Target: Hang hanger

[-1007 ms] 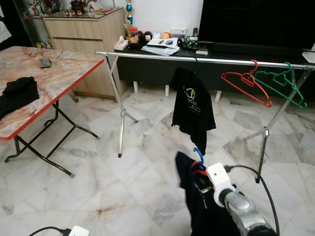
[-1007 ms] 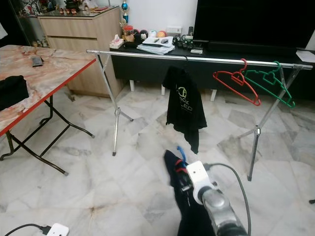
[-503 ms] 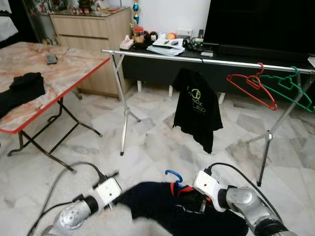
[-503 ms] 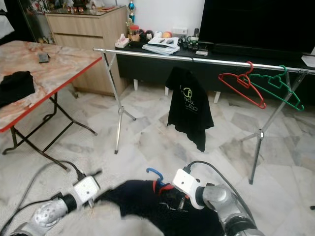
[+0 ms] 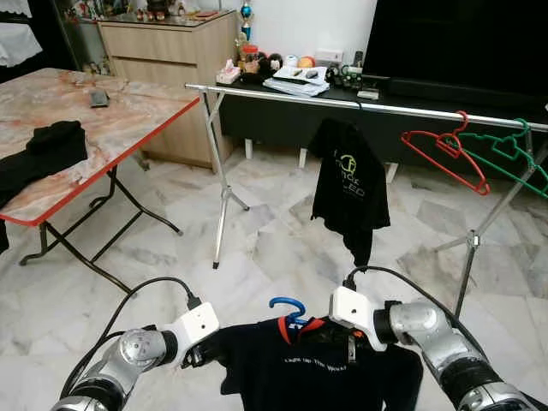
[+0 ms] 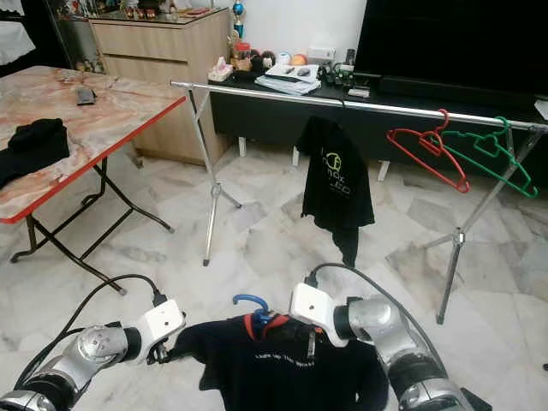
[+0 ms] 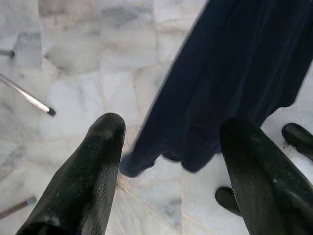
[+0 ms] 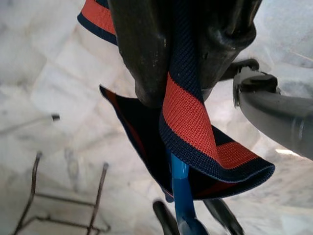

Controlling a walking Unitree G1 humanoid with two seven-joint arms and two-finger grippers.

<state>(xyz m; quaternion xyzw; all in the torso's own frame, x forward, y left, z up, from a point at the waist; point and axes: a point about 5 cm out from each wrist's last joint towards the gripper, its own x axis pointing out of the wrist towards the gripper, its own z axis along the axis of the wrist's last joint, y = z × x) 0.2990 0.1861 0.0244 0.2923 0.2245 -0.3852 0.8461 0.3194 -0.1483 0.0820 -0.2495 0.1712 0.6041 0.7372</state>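
Both arms reach forward, low; left claw spread wide, right claw clamped.

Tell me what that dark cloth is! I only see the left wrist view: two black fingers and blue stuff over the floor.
Observer: It is a navy shirt on a blue hanger, with the hook sticking up.
Operator: Who's holding it?
Observer: The right gripper is shut on its red-striped collar.
Operator: Where will it go?
Observer: Probably on the silver rail ahead, where a black T-shirt, a red hanger and a green hanger hang.
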